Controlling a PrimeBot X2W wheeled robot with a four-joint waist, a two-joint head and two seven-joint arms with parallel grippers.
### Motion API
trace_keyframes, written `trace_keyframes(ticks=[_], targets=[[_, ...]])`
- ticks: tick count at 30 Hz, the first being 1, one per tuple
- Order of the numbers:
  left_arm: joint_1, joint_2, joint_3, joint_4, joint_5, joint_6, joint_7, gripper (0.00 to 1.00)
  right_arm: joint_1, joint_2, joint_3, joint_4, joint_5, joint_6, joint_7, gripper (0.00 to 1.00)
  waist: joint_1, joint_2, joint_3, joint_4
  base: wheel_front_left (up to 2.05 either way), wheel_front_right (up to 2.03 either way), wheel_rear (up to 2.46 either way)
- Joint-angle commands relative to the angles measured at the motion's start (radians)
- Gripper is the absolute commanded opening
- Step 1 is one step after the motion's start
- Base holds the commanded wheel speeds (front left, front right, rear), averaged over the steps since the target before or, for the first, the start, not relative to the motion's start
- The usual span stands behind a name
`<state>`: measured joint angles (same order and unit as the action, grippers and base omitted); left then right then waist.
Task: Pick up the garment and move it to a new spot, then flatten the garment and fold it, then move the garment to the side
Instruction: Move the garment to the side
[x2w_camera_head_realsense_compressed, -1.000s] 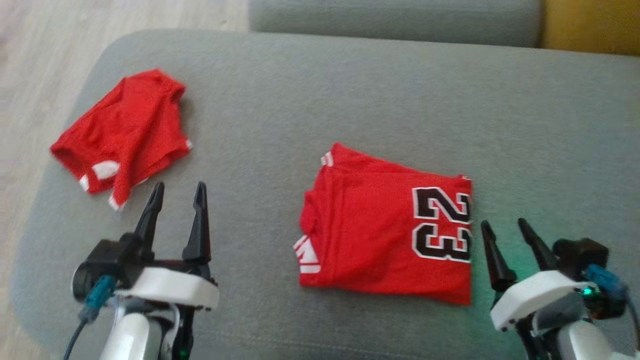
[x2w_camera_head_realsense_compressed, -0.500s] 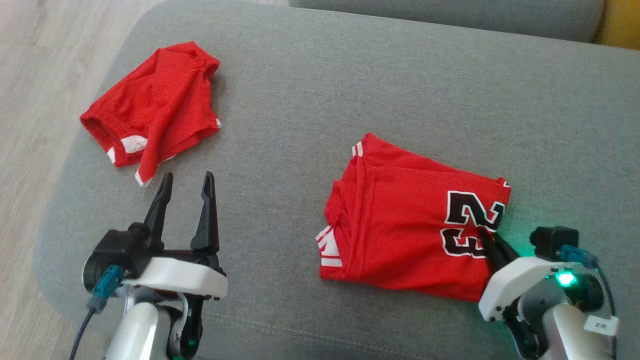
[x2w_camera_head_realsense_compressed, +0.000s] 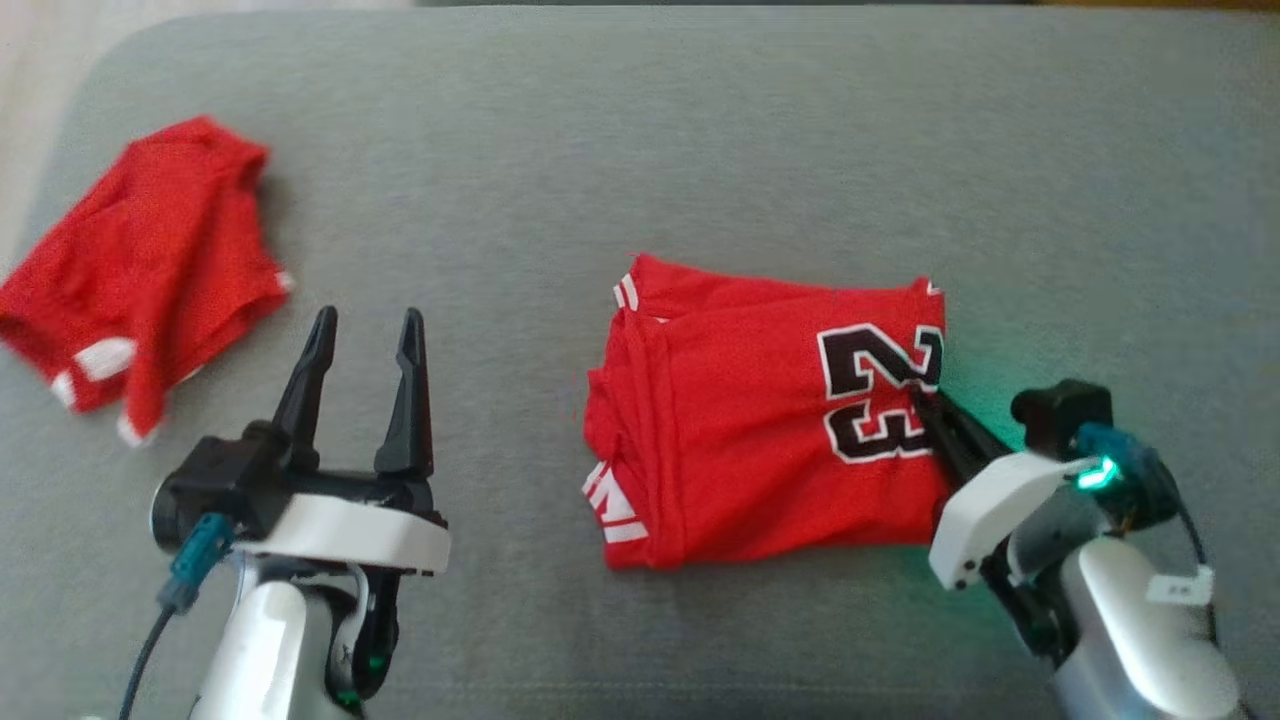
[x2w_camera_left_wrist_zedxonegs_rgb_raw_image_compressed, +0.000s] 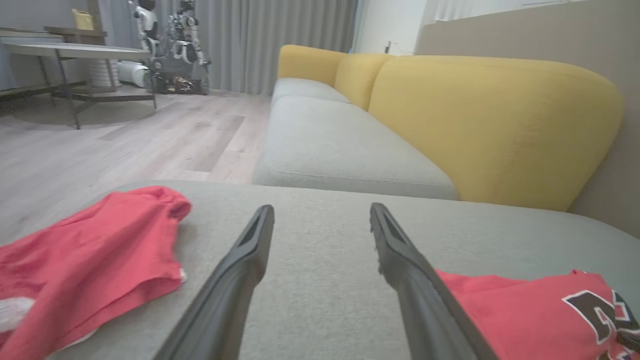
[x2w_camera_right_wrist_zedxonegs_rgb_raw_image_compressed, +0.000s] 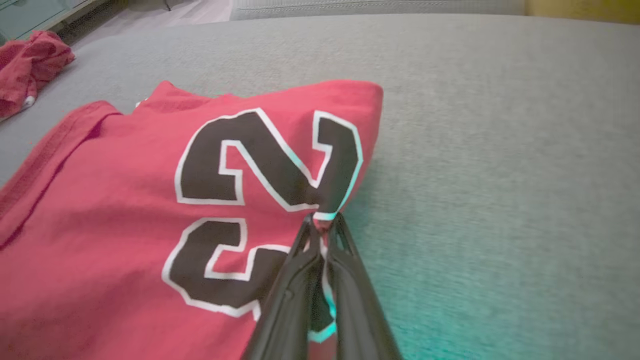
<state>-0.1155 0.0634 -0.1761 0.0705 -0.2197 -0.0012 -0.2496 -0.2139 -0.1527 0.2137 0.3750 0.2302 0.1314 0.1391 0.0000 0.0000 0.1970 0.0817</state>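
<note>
Clearly the right arm has it: our right gripper (x2w_camera_head_realsense_compressed: 922, 398) is clenched on the right-hand edge of the folded jersey (x2w_camera_head_realsense_compressed: 740, 430), beside the number.
The jersey lies flat mid-cushion on the grey sofa seat (x2w_camera_head_realsense_compressed: 700, 130). Its longer side runs across us, leftward from those jaws. Our left gripper (x2w_camera_head_realsense_compressed: 365, 328) hangs spread and empty, well apart from the jersey, between it and the other red garment (x2w_camera_head_realsense_compressed: 140, 250).
</note>
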Motion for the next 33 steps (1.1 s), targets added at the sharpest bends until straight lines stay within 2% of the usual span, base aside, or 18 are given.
trace_keyframes(ticks=[1,5,9,10,11,17,22,28,33], targets=[[-0.05,0.01,0.039,-0.04,0.012,-0.007,-0.012,1.0,-0.046,-0.034,0.026,-0.042,0.014,-0.001,-0.017,0.0,0.0,0.0,0.025,-0.091,0.0,0.0,0.0],[-0.071,0.012,0.036,-0.049,0.021,-0.016,-0.012,1.0,-0.105,-0.081,0.02,-0.039,0.037,-0.001,-0.022,0.0,0.0,0.0,0.058,-0.166,0.0,0.0,0.0],[-0.112,0.012,0.018,-0.047,0.032,-0.03,-0.012,1.0,-0.189,-0.165,0.01,-0.005,0.049,-0.001,-0.03,0.0,0.0,0.0,0.105,-0.21,0.0,0.0,0.0],[-0.125,0.012,0.012,-0.045,0.034,-0.035,-0.012,1.0,-0.21,-0.191,0.01,0.006,0.051,-0.001,-0.032,0.0,0.0,0.0,0.118,-0.216,0.0,0.0,0.0],[-0.125,0.012,0.012,-0.045,0.034,-0.035,-0.012,1.0,-0.21,-0.191,0.01,0.006,0.051,-0.001,-0.032,0.0,0.0,0.0,0.118,-0.216,0.0,0.0,0.0],[-0.189,0.013,-0.018,-0.043,0.055,-0.052,-0.012,1.0,-0.308,-0.336,-0.034,0.055,0.058,-0.001,-0.04,0.0,0.0,0.0,0.193,-0.239,0.0,0.0,0.0],[-0.227,0.02,-0.035,-0.048,0.066,-0.063,-0.012,1.0,-0.375,-0.425,-0.062,0.092,0.055,-0.001,-0.026,0.0,0.0,0.0,0.244,-0.265,0.0,0.0,0.0],[-0.26,0.034,-0.048,-0.058,0.078,-0.071,-0.012,1.0,-0.43,-0.457,-0.097,0.106,0.045,-0.001,-0.025,0.0,0.0,0.0,0.286,-0.308,0.0,0.0,0.0],[-0.285,0.052,-0.058,-0.064,0.088,-0.075,-0.004,1.0,-0.48,-0.419,-0.168,0.166,-0.013,-0.001,-0.024,0.0,0.0,0.0,0.317,-0.342,0.0,0.0,0.0]])
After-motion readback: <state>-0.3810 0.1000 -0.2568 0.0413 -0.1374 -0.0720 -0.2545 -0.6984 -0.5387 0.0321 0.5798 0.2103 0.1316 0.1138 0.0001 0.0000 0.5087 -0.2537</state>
